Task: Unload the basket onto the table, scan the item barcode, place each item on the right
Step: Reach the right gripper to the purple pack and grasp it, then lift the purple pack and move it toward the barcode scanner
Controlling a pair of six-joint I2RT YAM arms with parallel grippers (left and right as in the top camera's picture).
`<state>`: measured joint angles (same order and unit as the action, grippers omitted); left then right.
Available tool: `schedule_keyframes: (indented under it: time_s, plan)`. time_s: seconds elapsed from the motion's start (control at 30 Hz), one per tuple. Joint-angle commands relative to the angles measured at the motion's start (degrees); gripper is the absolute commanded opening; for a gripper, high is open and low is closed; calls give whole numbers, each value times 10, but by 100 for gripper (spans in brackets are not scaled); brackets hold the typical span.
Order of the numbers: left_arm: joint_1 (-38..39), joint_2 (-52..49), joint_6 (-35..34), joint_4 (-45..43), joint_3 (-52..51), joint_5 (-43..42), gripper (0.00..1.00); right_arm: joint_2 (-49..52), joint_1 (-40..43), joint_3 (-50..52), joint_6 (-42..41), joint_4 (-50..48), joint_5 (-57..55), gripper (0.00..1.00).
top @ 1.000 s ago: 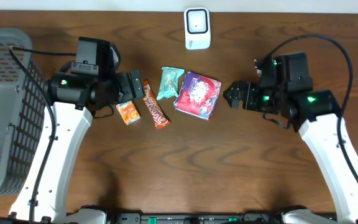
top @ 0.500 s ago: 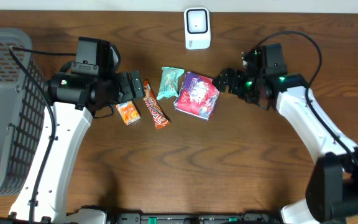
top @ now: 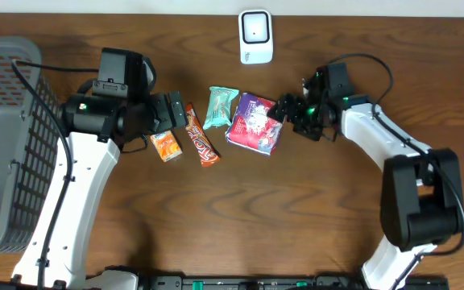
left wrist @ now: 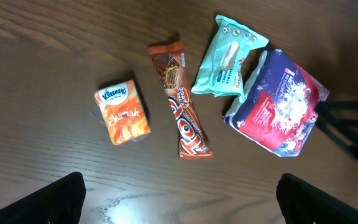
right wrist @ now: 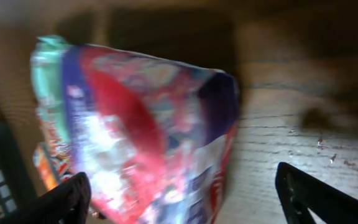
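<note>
Right gripper (top: 287,113) has advanced, in the overhead view, to the purple snack bag (top: 254,122), which lies on the dark wooden table (top: 296,209) below the scanner (top: 255,36). A basket (top: 6,137) stands at left.

Left wrist view: left gripper (left wrist: 179,199) hangs open above the table.

Right wrist view: jaws stand apart, flanking the bag, not clamped.

Step in hand: grasping. The next move calls for closing, lifting, then presenting the barcode to the scanner.

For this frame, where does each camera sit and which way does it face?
Overhead: above the table, facing straight down on scanner, basket, purple bag and three smaller packets; left arm and right arm show.
Left wrist: on the left arm, facing down at all four packets; open jaws at the bottom corners.
Right wrist: close beside the purple bag, facing it; open jaws at the bottom corners.
Shared: all three show the purple bag.
</note>
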<state>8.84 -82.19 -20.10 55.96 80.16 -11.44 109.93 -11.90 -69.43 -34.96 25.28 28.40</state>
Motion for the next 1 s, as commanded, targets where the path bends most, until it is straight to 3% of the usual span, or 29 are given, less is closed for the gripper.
schedule_keyframes:
  time_s: [0.0,0.1,0.17,0.2,0.3,0.4,0.57,0.73,0.87,0.97]
  plan:
    - [-1,-2,3,2,3,4,98,29,-8,-9,-10,-9,11,86]
    - [-1,-2,3,2,3,4,98,54,-15,-9,8,-32,40,84]
    - [-1,-2,3,2,3,4,98,66,-20,-9,14,-41,50,77]
    - [-1,-2,3,2,3,4,98,70,-21,-9,14,-41,50,67]
    - [-1,-2,3,2,3,4,98,71,-21,-9,14,-41,50,26]
    - [-1,-2,3,2,3,4,98,56,-14,-18,28,-37,50,3]
    - [-1,-2,3,2,3,4,98,6,5,-78,93,47,7,1]
    - [-1,-2,3,2,3,4,98,-38,-6,-180,155,215,-224,1]
    - [-1,-2,3,2,3,4,98,-43,-36,-212,110,341,-481,1]
    - [-1,-2,3,2,3,4,98,-38,-54,-198,-4,418,-658,1]
